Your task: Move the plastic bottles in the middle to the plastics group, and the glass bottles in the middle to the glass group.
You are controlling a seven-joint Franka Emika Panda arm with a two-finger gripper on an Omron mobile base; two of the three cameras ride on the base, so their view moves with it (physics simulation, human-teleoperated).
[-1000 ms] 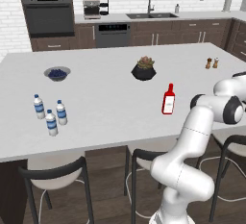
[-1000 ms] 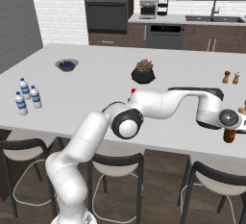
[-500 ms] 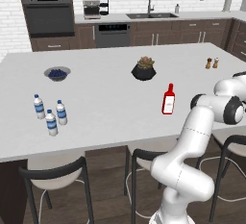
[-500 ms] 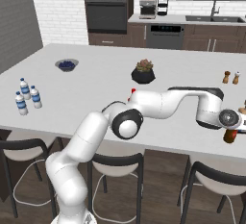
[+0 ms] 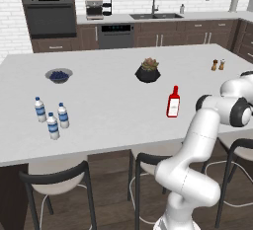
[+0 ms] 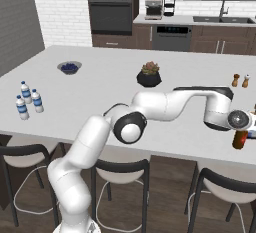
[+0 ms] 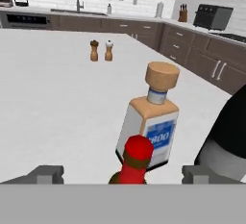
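My gripper [image 7: 124, 176] is open at the counter's far right end, its fingertips [image 7: 45, 174] set wide on either side of a dark brown bottle [image 7: 136, 158] with a red cap. That bottle [image 6: 240, 140] stands upright, free of both fingers. Close behind it are a square glass bottle [image 7: 151, 124] with a cork top and a large dark bottle [image 7: 230, 136]. The red bottle [image 5: 173, 102] with a white label stands alone mid-counter. Three clear water bottles, the plastics group [image 5: 51, 118], stand together at the left [image 6: 27, 99].
A dark potted plant [image 5: 148, 70] sits at the counter's centre back and a bowl of blueberries [image 5: 59, 75] at the back left. Two small brown shakers [image 7: 101, 50] stand farther along the counter [image 5: 218, 64]. Stools line the near edge.
The gripper's jaws have opened and let go of the dark brown bottle, which stays upright where it was. The arm has risen a little; the other things have not moved.
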